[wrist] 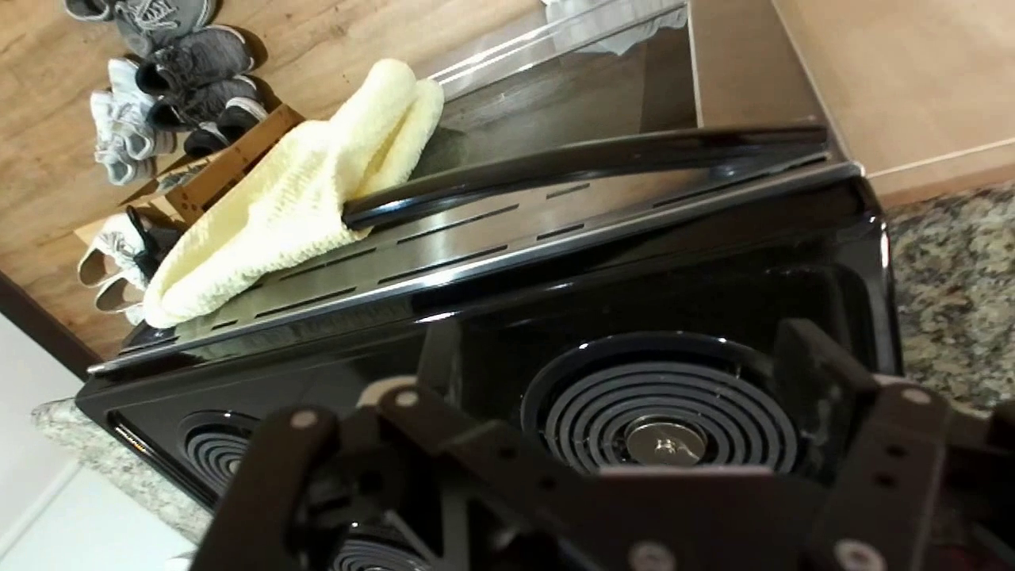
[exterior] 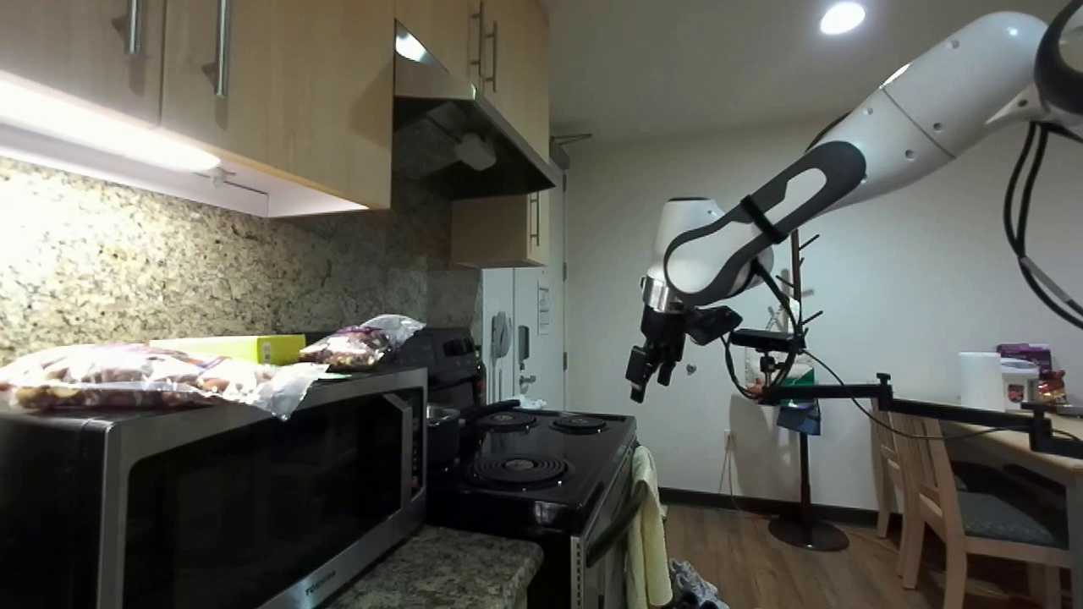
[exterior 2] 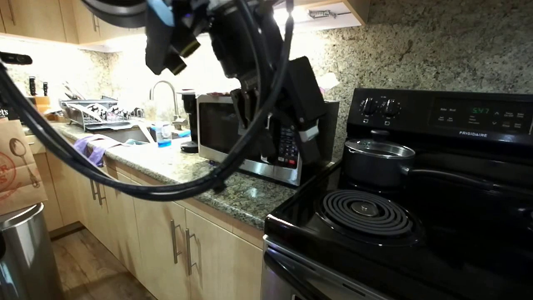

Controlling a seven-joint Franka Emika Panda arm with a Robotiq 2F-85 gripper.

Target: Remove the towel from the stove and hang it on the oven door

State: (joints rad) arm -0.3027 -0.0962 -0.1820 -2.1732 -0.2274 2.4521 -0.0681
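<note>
The towel, a pale yellow cloth, hangs over the handle bar of the oven door, toward one end of the bar. In an exterior view the towel drapes down the front of the black stove. The stove also shows in an exterior view, where the towel is out of view. My gripper is above and apart from the stove, fingers pointing down. In the wrist view the gripper has its fingers wide apart, with nothing between them, over a coil burner. No towel shows on the visible cooktop.
A lidded pot stands at the back of the cooktop, its long handle reaching across. A microwave with bags on top stands beside the stove. A range hood hangs above. Shoes lie on the floor. Arm cables loop low.
</note>
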